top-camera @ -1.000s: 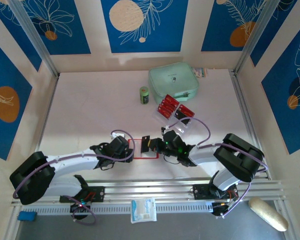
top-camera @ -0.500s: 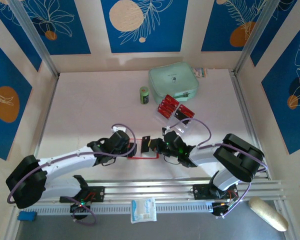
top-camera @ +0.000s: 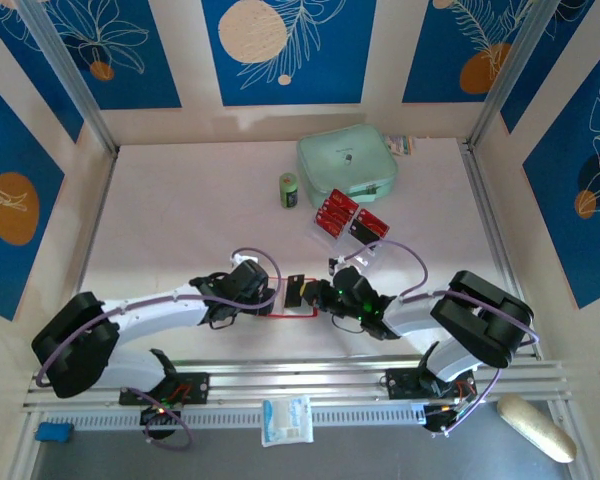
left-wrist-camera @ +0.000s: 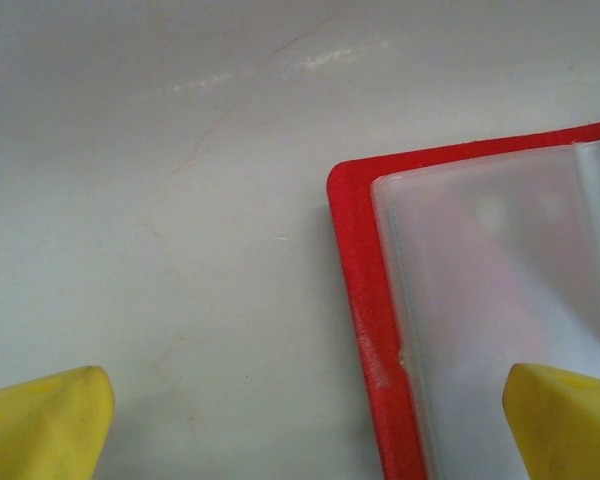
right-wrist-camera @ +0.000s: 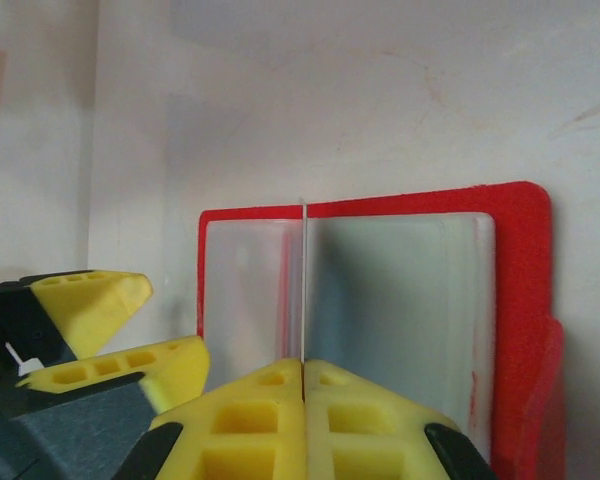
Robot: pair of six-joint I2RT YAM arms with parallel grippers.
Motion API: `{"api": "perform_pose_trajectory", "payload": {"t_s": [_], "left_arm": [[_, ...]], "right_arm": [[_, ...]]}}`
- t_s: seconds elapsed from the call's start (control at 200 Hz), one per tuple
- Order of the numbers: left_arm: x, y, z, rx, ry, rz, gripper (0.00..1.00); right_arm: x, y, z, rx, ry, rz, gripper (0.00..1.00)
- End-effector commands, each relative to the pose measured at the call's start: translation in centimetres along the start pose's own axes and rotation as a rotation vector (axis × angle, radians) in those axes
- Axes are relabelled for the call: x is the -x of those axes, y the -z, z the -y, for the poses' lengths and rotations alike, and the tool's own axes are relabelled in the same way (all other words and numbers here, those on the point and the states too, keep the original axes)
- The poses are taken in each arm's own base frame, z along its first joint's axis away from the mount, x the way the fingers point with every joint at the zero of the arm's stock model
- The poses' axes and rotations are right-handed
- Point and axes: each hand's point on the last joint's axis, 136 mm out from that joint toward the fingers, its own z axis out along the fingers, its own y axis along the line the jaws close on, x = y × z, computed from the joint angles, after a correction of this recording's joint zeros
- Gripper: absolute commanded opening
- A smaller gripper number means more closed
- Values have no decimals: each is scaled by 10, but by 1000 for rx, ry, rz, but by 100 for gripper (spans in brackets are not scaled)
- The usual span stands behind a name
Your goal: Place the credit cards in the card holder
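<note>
Pale tabletop (top-camera: 170, 210) seen open across the left half, closed off by a metal rail (top-camera: 92, 215) at that side. Found the left gripper (top-camera: 268, 298) low near the front middle, fingers released wide and grasping nothing. Through its wrist camera, straddled the left border of the card holder (left-wrist-camera: 365, 330): one yellow fingertip (left-wrist-camera: 40, 420) over bare table, the other above a pale pocket. Found the card holder lying open and flat, face up, long axis running left to right along the front edge, between the two grippers. Met the right gripper (top-camera: 308, 292) at its right end, fingers clenched on one thin card (right-wrist-camera: 304, 270). Held that card upright on edge above the pockets, edge-on to its own camera, crossing the card holder the short way. Little slack there, with both grippers crowding in from either side. Spotted a clear tray (top-camera: 365, 248) of red cards (top-camera: 335, 213) just behind the right wrist, the nearest obstacle. Farther back, close together: a small green cylinder (top-camera: 289, 190) and a mint pouch (top-camera: 346, 165). Noted open table right of the tray up to the right rail (top-camera: 485, 220).
</note>
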Motion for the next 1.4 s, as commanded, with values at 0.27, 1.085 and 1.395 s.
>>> {"api": "perform_pose_trajectory", "payload": {"t_s": [0.27, 1.085, 1.395], "left_arm": [[-26, -10, -25, 114, 13, -83, 100], [-31, -9, -28, 116, 27, -92, 100], [-31, -8, -28, 113, 29, -90, 100]], "right_arm": [[8, 0, -15, 79, 2, 48, 0], [1, -10, 3, 54, -35, 49, 0], [-3, -11, 2, 76, -47, 33, 0]]}}
